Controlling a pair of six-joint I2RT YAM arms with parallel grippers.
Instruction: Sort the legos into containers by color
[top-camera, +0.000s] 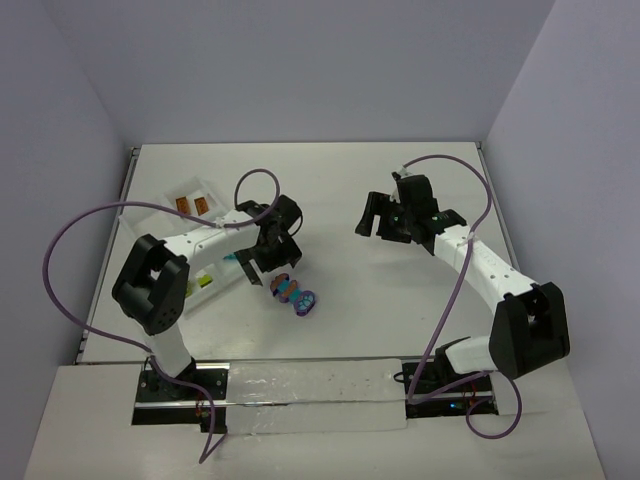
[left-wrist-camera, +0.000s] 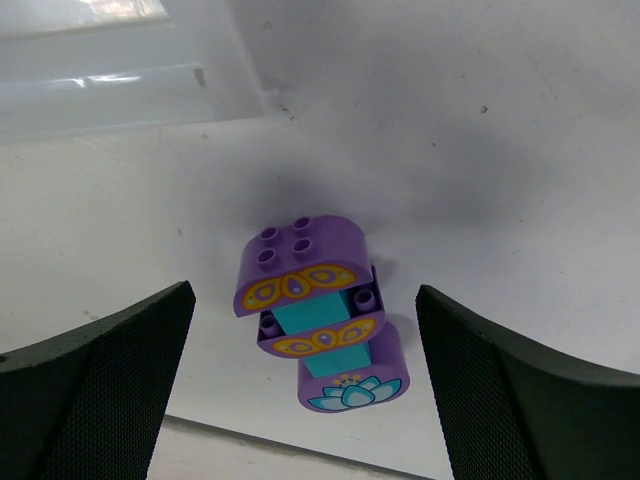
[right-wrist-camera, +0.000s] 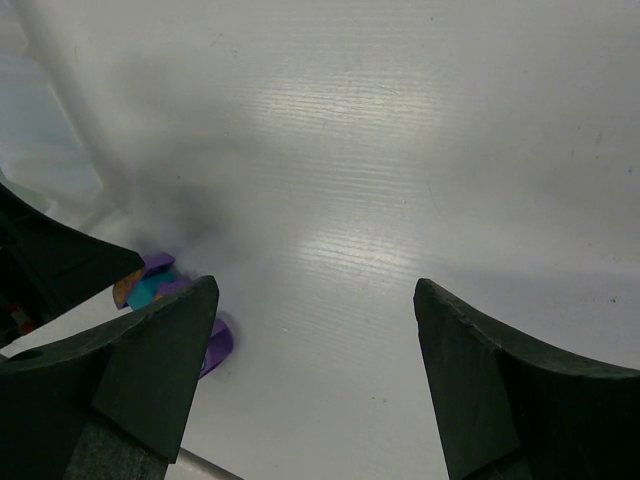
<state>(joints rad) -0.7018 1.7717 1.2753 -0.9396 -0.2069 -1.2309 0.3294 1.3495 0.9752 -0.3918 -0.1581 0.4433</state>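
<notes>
The legos (top-camera: 293, 293), one purple-and-turquoise cluster, lie on the white bench (top-camera: 400, 310) just right of the tray (top-camera: 213, 187) (orange bricks (top-camera: 193, 205) sit in its far compartment). Pale walls close three sides. The left claw (top-camera: 268, 266) hangs over the cluster, spread wide and empty. The right claw (right-wrist-camera: 315, 300) stands open, well apart.

Open lane over the table (top-camera: 340, 180) between the two arms, running from back edge to front. One loose obstacle is the lego cluster (top-camera: 293, 293), left of centre. The left gripper (top-camera: 268, 266) hangs just over it with jaws spread wide, leaving a gap on either side of the cluster. The tray (top-camera: 172, 200) takes up the left side, and its raised wall stands close behind the cluster. The left arm (top-camera: 205, 237) crosses above the tray's near compartments. The right gripper (top-camera: 380, 222) hovers right of centre, jaws apart over bare tabletop. Purple cable (top-camera: 52, 270) loops out beyond the table's left edge.
</notes>
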